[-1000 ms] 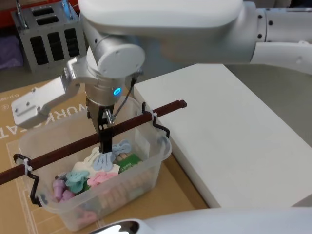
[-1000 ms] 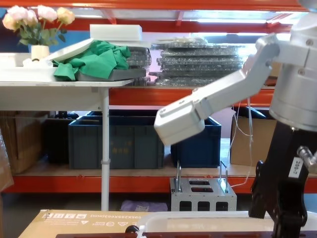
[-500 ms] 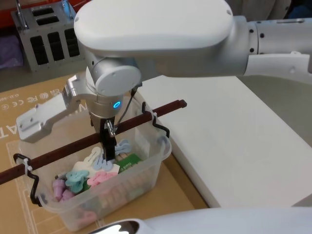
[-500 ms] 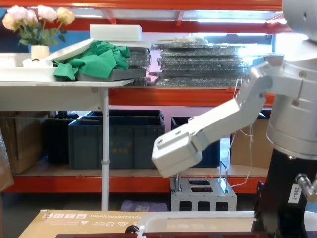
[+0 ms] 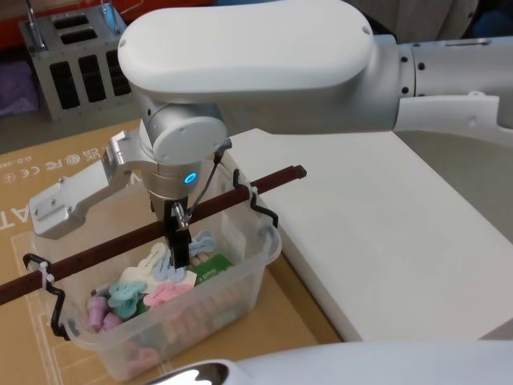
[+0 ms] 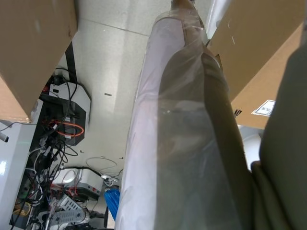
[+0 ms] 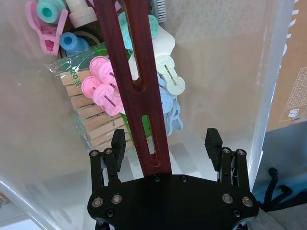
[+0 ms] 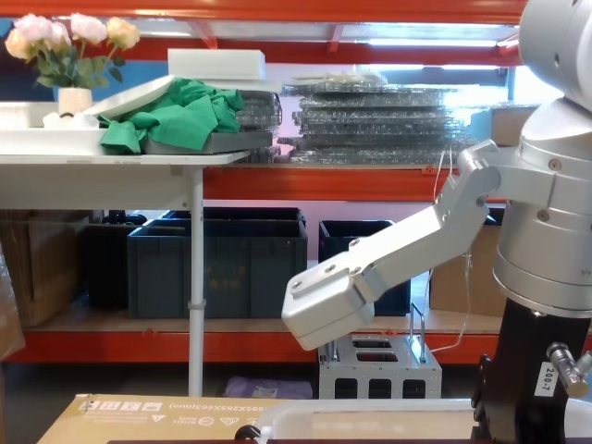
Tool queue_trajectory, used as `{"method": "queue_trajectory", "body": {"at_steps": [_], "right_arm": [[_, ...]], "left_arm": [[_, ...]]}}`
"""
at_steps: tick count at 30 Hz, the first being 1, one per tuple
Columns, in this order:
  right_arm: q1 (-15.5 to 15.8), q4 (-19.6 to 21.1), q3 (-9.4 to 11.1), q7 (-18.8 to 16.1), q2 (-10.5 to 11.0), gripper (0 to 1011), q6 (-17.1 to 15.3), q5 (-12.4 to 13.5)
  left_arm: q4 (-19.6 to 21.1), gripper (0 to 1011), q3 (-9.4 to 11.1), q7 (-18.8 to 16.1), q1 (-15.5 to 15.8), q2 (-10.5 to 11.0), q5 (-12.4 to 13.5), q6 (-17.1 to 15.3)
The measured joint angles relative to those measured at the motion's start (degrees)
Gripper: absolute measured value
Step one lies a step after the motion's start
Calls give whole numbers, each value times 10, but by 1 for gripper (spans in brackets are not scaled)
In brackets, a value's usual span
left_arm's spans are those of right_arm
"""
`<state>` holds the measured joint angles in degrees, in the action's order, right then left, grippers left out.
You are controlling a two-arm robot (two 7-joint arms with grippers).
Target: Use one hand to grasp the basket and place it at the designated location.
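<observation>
The basket point(image 5: 232, 297) is a translucent tub on a cardboard sheet, holding pastel clips and wooden pegs. Its dark red-brown bar handle point(image 5: 104, 245) runs slantwise over the rim. My right gripper point(image 5: 178, 258) hangs straight down into the tub at the handle's middle. In the right wrist view the right gripper point(image 7: 165, 140) is open, and the handle point(image 7: 111, 38) passes between its black fingers point(image 7: 118, 140) without touching them. The basket's wall point(image 7: 230, 72) lies beyond. The tub's white rim point(image 8: 370, 407) and the black gripper body point(image 8: 518, 407) show low in the chest view.
A large white block point(image 5: 385, 224) lies right beside the basket on its right. A grey metal box point(image 5: 76, 60) with wire handles stands at the back left. Dark blue crates point(image 8: 217, 268) sit on a shelf behind, by a table with green cloth point(image 8: 176, 111).
My right arm has come down, and its wrist now sits lower over the handle. The basket has not moved.
</observation>
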<state>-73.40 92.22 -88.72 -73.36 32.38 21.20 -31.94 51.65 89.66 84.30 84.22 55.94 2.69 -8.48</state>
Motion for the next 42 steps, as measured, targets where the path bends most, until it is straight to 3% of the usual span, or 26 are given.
{"method": "queue_trajectory", "body": {"at_steps": [13,24,32,42], "right_arm": [[3,-12,0,1,-8,979,-1,2],[4,-19,3,2,-9,700,-4,4],[4,-26,5,3,-10,429,-2,8],[4,-28,6,4,-11,355,-1,10]], "left_arm": [[0,0,0,0,0,0,0,0],[0,0,0,0,0,0,0,0],[0,0,0,0,0,0,0,0],[0,0,0,0,0,0,0,0]]}}
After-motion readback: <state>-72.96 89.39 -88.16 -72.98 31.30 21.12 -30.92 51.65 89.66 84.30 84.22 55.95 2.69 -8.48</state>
